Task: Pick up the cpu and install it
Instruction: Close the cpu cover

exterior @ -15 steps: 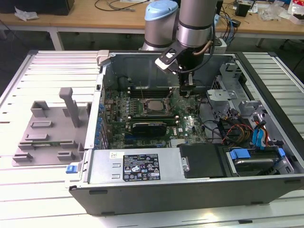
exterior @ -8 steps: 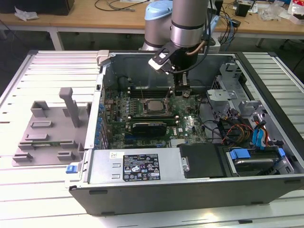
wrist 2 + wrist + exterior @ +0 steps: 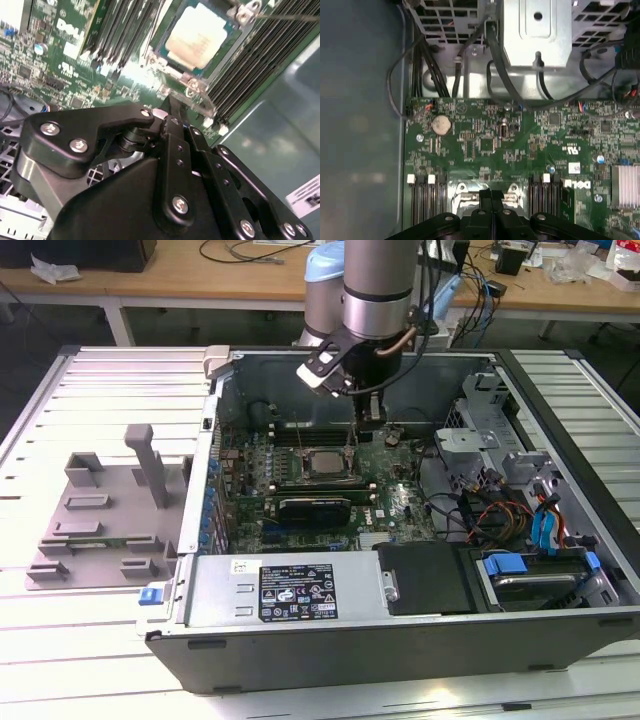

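The cpu (image 3: 322, 463), a small square chip with a silvery top, lies flat in the black socket frame on the green motherboard (image 3: 400, 502) inside the open computer case. The second wrist view shows the cpu (image 3: 197, 37) seated in the socket, with memory slots on both sides. My gripper (image 3: 372, 426) hangs just to the exterior view's right of the socket, low over the board. Its black fingers (image 3: 485, 198) are pressed together with nothing between them. In the second wrist view the gripper (image 3: 169, 106) tip sits close to the socket's metal edge, apart from the chip.
A grey plastic tray (image 3: 100, 525) with raised blocks lies on the slatted table at the exterior view's left. The case walls (image 3: 212, 455) ring the board. A drive cage (image 3: 480, 410), loose cables (image 3: 500, 515) and a silver-grey power supply (image 3: 300, 590) crowd the case.
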`<state>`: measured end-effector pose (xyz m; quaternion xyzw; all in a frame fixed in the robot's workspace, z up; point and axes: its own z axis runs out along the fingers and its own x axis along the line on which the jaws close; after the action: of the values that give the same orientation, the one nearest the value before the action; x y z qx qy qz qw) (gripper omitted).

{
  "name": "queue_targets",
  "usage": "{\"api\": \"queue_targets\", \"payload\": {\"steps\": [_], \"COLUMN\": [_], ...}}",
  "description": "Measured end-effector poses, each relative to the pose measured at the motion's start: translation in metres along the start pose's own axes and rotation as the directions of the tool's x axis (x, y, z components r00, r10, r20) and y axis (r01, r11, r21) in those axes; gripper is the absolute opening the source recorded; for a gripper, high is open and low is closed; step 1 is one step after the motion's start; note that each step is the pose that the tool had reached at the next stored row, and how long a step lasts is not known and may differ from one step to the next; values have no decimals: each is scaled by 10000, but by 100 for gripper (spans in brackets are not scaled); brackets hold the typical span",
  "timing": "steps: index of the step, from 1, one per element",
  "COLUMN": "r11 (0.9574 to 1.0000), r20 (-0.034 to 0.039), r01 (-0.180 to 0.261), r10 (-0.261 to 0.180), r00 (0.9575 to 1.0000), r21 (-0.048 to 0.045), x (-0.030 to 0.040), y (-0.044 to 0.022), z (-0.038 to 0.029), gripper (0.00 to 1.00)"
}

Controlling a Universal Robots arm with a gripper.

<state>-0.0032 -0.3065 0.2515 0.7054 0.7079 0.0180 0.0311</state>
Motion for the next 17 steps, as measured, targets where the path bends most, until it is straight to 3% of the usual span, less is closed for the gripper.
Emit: {"api": "queue_targets", "payload": {"steps": [3, 6, 7, 8, 9, 13, 14, 17], "r11": [10000, 10000, 10000, 9992, 9981, 9981, 9981, 9957], "r20": [0, 1, -7, -41, -62, -68, -68, -80], "r01": [-2, 1, 2, 4, 11, 34, 81, 706], "r10": [2, -1, -2, -3, -7, -30, -77, -702], "r00": [10000, 10000, 10000, 10000, 10000, 10000, 9999, 9975], "r21": [-56, -29, 67, 398, 613, 616, 616, 603], "x": [1, 0, 0, 1, 0, 1, 1, 1], "y": [-99, -99, -97, -87, -83, -95, -139, -162], "z": [-6, -6, -4, -1, 0, 8, 14, 25], "gripper": [11, 11, 11, 11, 11, 11, 11, 11]}}
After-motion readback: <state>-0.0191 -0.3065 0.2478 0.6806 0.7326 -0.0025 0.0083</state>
